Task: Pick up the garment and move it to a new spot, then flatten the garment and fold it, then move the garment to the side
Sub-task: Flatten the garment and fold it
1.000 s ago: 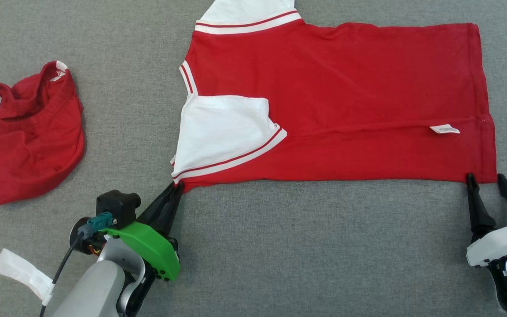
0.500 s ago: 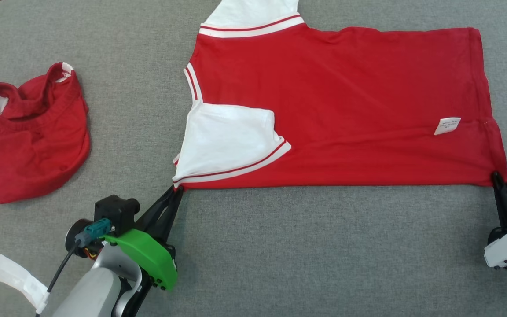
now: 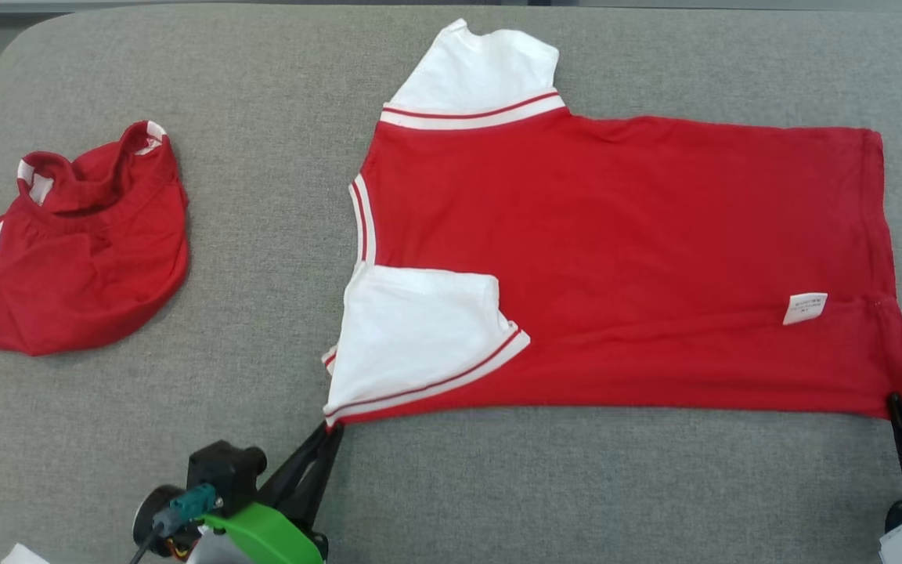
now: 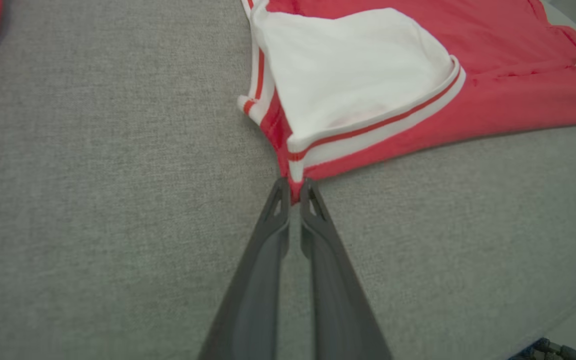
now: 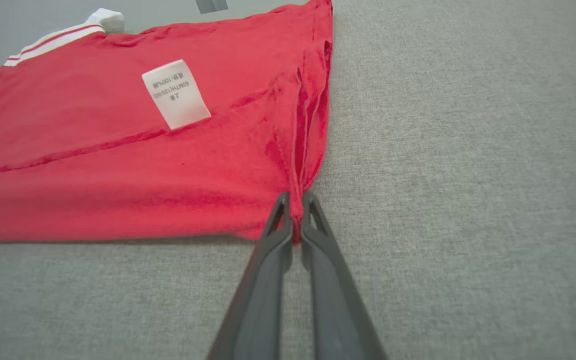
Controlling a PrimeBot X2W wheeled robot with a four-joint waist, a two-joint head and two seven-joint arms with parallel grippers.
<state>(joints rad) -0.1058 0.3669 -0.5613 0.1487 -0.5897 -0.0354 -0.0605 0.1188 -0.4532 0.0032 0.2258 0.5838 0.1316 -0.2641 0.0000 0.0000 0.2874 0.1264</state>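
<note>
head view: the red cotton t-shirt with white sleeves lies flat on the grey fabric surface, its near edge running between the left gripper and the right gripper.
left wrist view — jaws pinched onto the sleeve-side corner.
right wrist view — jaws clamped on the hem corner, near the white care label.

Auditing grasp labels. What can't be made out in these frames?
- How many shirt layers the left tool and right tool pinch: hidden inside the shut grips, wrist views.
- Print on care label: too small, right wrist view.
- Rest of crumpled red garment: cut by head view's left edge.
</note>
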